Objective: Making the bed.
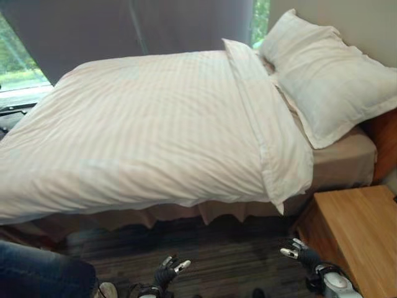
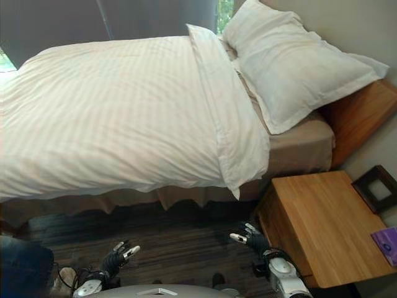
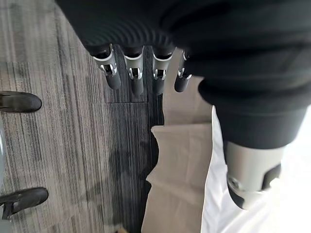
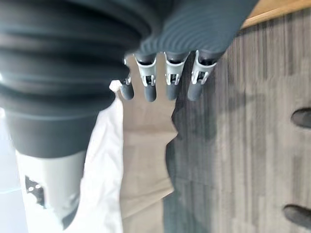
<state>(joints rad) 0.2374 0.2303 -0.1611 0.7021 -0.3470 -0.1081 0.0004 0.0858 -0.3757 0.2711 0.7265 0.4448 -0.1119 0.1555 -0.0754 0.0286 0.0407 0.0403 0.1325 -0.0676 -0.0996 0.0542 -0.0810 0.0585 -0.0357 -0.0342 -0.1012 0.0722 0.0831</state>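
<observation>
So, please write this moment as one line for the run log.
left hand: open, above floor | right hand: open, near nightstand | duvet: spread over bed | pillow: at headboard

Right hand (image 4: 160, 73): dark ribbed cover w/ silver, dark-tipped fingers (image 4: 149, 82) extended in a row, straight, holding nothing; thumb (image 4: 48, 187) apart from them. Past the fingers: tan bed skirt (image 4: 146, 145) hanging to the dark striped floor (image 4: 238, 155); white duvet (image 4: 104, 170) edge lies over the skirt. Strip of wooden nightstand (image 4: 277, 10) at one corner. Two dark shoes (image 4: 301, 117) on the floor.
</observation>
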